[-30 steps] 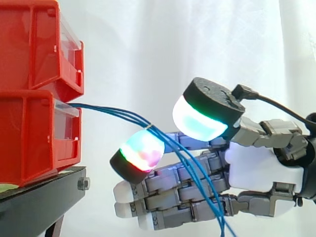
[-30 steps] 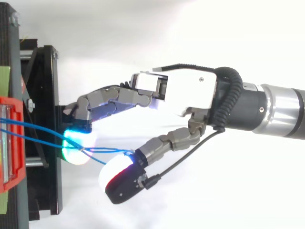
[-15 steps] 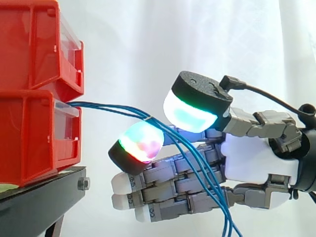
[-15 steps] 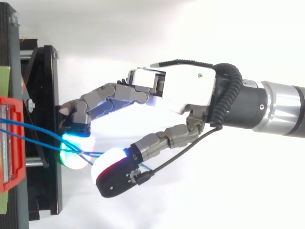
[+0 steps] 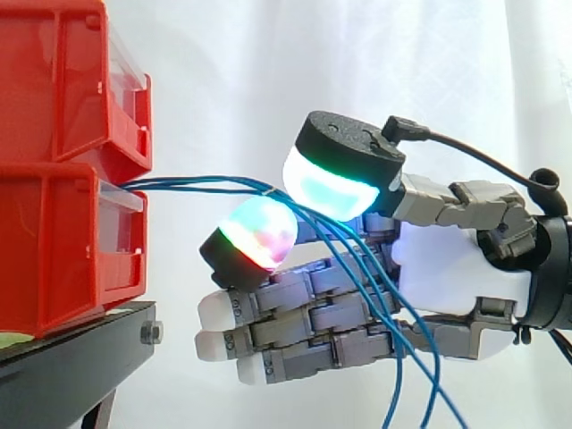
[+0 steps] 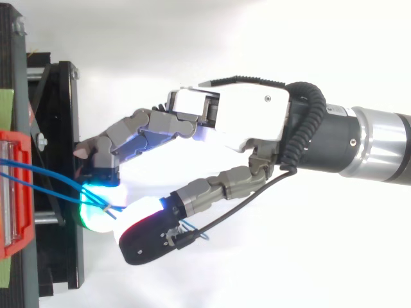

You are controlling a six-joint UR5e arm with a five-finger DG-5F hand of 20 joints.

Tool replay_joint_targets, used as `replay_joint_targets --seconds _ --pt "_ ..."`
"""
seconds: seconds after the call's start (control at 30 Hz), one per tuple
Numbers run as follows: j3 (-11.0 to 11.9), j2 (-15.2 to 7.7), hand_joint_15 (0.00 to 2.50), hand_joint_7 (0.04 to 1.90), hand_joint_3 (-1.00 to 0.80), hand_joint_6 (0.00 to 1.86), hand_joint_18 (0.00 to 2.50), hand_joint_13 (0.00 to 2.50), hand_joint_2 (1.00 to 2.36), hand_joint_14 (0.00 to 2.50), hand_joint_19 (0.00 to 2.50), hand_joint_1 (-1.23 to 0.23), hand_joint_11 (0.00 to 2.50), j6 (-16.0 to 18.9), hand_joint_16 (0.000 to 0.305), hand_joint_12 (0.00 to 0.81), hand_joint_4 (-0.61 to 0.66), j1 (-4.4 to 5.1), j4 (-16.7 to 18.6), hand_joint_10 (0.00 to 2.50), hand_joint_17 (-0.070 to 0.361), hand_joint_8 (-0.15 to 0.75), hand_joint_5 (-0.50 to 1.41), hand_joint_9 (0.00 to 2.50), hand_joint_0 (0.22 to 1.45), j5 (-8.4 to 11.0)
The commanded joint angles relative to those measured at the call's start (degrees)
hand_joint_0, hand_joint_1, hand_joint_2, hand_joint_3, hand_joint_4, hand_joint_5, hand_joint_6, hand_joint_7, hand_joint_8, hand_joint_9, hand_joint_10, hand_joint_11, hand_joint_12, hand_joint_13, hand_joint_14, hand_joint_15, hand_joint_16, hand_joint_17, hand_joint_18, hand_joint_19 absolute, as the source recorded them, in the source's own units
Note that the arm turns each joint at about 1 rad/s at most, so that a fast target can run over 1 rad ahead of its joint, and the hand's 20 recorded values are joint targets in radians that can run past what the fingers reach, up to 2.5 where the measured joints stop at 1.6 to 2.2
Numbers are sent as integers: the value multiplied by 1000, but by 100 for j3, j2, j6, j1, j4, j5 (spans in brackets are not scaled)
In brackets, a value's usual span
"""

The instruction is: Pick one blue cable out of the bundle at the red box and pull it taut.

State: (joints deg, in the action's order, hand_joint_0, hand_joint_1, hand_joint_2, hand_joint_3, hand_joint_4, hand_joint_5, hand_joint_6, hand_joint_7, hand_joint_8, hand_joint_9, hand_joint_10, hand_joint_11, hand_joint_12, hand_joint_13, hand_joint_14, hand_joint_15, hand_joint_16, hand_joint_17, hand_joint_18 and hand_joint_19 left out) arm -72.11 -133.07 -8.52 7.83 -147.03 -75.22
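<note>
A bundle of thin blue cables (image 5: 197,184) runs from the front of the lower red box (image 5: 63,241) to the right, then droops down past the hand (image 5: 447,268). The hand reaches in from the right. Its thumb and one finger are curled together, and their glowing pads (image 5: 259,234) pinch the cables just right of the box. The other fingers lie straight below, pointing at the box. From above, the cables (image 6: 38,176) leave the red box (image 6: 9,192) and meet between the two pads of the hand (image 6: 244,119), which touch there.
Two red boxes are stacked on a black stand (image 5: 71,357) at the left, before a white curtain. From above, the stand's black frame (image 6: 64,128) lies under the fingertips. The arm fills the right side.
The hand has moved left towards the box and a little up. Thumb and finger have closed together on the cables, which now run level from the box instead of sloping down.
</note>
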Motion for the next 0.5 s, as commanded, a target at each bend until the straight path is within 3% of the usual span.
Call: replay_joint_targets --seconds 0.0,0.27,0.47 --pt "4 -8 151 956 -217 899 360 405 1014 7 138 -720 300 8 58 396 231 -1 -10 5 131 374 -140 623 578 -1" --pt "4 1 170 1030 -150 920 417 445 1015 6 138 -792 343 8 58 395 168 -1 -10 6 130 374 -145 645 603 16" --pt "13 1 172 1007 -195 934 454 458 1015 7 144 -873 361 8 55 384 156 -1 -37 7 124 365 -155 648 632 16"
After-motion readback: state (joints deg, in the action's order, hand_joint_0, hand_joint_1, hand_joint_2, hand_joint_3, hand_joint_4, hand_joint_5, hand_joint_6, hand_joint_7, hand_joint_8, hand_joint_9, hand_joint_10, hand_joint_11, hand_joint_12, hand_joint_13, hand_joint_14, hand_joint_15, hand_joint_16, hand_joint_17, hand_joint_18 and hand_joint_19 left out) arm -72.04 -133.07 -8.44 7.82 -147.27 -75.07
